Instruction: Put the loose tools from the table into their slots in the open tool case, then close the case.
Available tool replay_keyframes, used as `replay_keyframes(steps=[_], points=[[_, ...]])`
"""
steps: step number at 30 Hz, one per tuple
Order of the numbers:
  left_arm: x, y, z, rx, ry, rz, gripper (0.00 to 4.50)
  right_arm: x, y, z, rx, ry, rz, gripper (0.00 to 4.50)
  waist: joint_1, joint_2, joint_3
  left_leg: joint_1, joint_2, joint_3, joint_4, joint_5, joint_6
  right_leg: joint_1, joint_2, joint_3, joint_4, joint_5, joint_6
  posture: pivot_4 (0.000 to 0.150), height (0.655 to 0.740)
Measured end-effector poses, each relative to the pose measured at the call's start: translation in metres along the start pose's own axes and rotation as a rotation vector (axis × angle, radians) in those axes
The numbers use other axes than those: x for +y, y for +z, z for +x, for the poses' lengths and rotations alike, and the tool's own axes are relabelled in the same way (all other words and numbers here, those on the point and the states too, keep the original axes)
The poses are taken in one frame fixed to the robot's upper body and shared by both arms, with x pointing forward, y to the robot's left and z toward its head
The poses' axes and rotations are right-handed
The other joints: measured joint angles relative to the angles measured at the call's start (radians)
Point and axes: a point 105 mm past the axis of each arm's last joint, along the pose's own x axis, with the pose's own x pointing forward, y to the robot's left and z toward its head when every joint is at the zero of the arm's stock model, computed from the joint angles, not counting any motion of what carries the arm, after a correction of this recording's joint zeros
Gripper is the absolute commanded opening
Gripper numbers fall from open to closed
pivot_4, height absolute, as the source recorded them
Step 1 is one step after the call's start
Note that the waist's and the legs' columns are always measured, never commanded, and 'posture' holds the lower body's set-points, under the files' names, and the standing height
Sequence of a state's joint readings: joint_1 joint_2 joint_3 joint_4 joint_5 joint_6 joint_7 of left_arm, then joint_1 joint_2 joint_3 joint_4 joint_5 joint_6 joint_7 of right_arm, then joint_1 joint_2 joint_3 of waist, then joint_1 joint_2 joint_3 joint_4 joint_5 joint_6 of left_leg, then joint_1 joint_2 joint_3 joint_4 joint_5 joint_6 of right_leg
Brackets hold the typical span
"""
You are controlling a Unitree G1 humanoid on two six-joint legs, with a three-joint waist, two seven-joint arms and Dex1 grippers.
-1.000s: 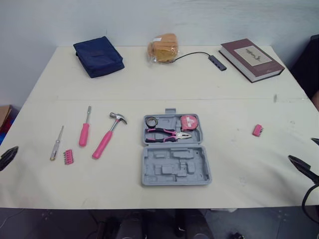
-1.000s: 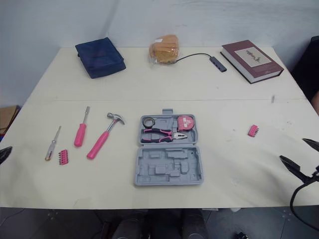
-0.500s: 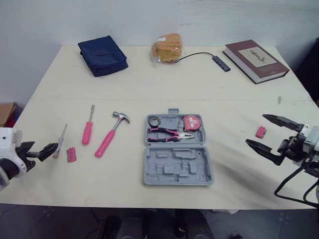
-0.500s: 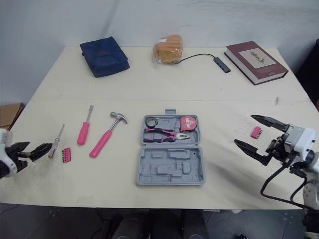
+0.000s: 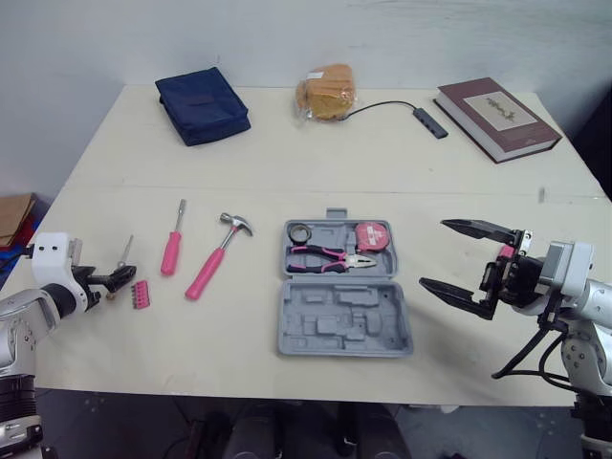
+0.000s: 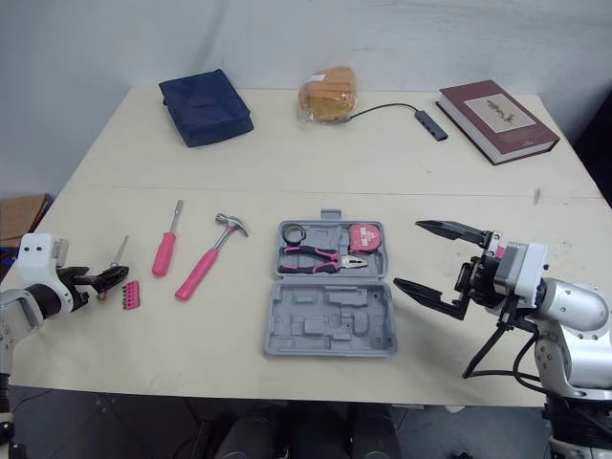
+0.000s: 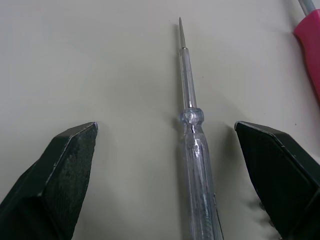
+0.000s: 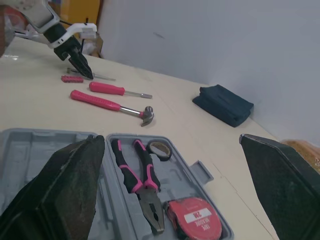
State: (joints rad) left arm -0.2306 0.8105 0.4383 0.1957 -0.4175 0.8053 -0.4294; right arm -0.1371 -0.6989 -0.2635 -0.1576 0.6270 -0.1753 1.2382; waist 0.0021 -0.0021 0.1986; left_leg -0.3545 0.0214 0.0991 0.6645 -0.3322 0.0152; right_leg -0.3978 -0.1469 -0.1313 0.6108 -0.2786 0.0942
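a cream counter [image 5: 287,172] seen from the head camera. at the centre of the frame lies the open grey tool case [image 5: 344,325]. its upper half holds pink-handled pliers [image 5: 325,256], a pink tape measure [image 5: 371,234] and a small roll of tape [image 5: 298,231]. its lower half, nearer the bottom edge, shows bare moulded slots.

left of the case, four loose tools lie on the counter. a pink-handled hammer [image 5: 215,256] lies at a slant, its head toward the case. just to its left is a pink-handled screwdriver [image 5: 173,251], its shaft pointing toward the top of the frame. further left is a clear-handled screwdriver [image 7: 192,145]. a small pink bit holder [image 5: 141,295] lies just beside it, toward the bottom of the frame.

the left gripper [image 5: 120,278] is at the lower left of the frame, low over the counter. its fingers [image 7: 65,175] are released and spread apart, one on each side of the clear-handled screwdriver, touching neither it nor any other tool.

the right gripper [image 5: 433,254] is at the lower right, just right of the case and apart from it. its fingers [image 5: 478,229] are spread wide and grasp nothing. a second pink bit holder [image 5: 505,251] peeks out behind the upper finger.

along the top of the frame sit a navy pouch [image 5: 202,105] at the upper left, a bag of bread [image 5: 325,94] at the top centre, and a dark red book [image 5: 497,117] at the upper right. a small grey hub [image 5: 428,122] on a black cable lies between the bread and the book.
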Motion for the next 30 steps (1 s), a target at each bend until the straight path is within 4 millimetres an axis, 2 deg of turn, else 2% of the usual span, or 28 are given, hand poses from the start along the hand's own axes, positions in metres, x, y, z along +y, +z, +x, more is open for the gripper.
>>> replay_keyframes(steps=[3,13,19,22,24,28,29,30], points=[[-0.001,0.000,0.003,0.012,-0.003,0.011,3.67,0.009,0.007,0.010,-0.018,0.060,-0.003,4.50,0.005,0.000,0.000,0.000,0.000,0.000,0.000,0.000,0.000,0.000,0.000,0.000,0.000,0.000,0.000,0.150,0.7400],[-0.004,0.000,0.004,0.021,-0.020,0.024,0.03,0.010,0.021,0.021,-0.044,0.068,-0.013,4.50,0.022,0.000,0.000,0.000,-0.001,0.001,0.000,0.000,0.001,0.000,-0.001,0.000,0.000,0.000,0.000,0.150,0.7400],[-0.008,0.003,0.003,-0.057,-0.049,0.056,0.01,0.012,0.029,0.030,-0.068,0.094,-0.003,4.50,0.023,0.000,0.000,-0.001,-0.001,0.000,0.000,0.000,0.001,0.000,-0.001,0.000,-0.002,0.000,0.000,0.150,0.7400],[-0.020,0.016,0.001,-0.133,-0.112,0.106,0.01,0.012,0.028,0.030,-0.063,0.093,-0.003,4.50,0.023,-0.002,0.000,-0.002,-0.001,-0.001,0.000,0.000,0.001,-0.001,-0.001,0.000,-0.002,0.000,0.000,0.150,0.7400],[-0.035,0.033,-0.004,-0.225,-0.186,0.171,0.01,0.012,0.027,0.029,-0.044,0.097,-0.009,4.50,0.022,-0.002,0.000,-0.003,-0.001,-0.001,0.000,0.000,0.001,0.000,-0.001,-0.001,-0.002,0.000,0.001,0.150,0.7400],[-0.099,0.070,-0.031,-0.377,-0.495,0.421,0.01,0.002,0.010,0.011,0.054,0.051,-0.022,4.50,0.023,-0.003,0.000,-0.004,-0.001,-0.001,0.000,-0.001,0.002,0.000,0.000,-0.002,-0.003,0.001,0.002,0.150,0.7400],[-0.106,0.073,-0.033,-0.388,-0.522,0.448,0.01,0.001,0.008,0.009,0.061,0.045,-0.018,4.50,0.021,-0.002,0.000,-0.004,-0.001,0.000,0.000,-0.001,0.003,0.000,0.000,-0.002,-0.003,0.001,0.002,0.150,0.7400],[-0.120,0.076,-0.036,-0.397,-0.586,0.500,0.01,0.001,0.004,0.004,0.076,0.033,-0.013,4.50,0.021,-0.002,0.000,-0.004,-0.001,0.000,0.000,-0.001,0.003,0.000,0.001,-0.002,-0.003,0.001,0.002,0.150,0.7400]])
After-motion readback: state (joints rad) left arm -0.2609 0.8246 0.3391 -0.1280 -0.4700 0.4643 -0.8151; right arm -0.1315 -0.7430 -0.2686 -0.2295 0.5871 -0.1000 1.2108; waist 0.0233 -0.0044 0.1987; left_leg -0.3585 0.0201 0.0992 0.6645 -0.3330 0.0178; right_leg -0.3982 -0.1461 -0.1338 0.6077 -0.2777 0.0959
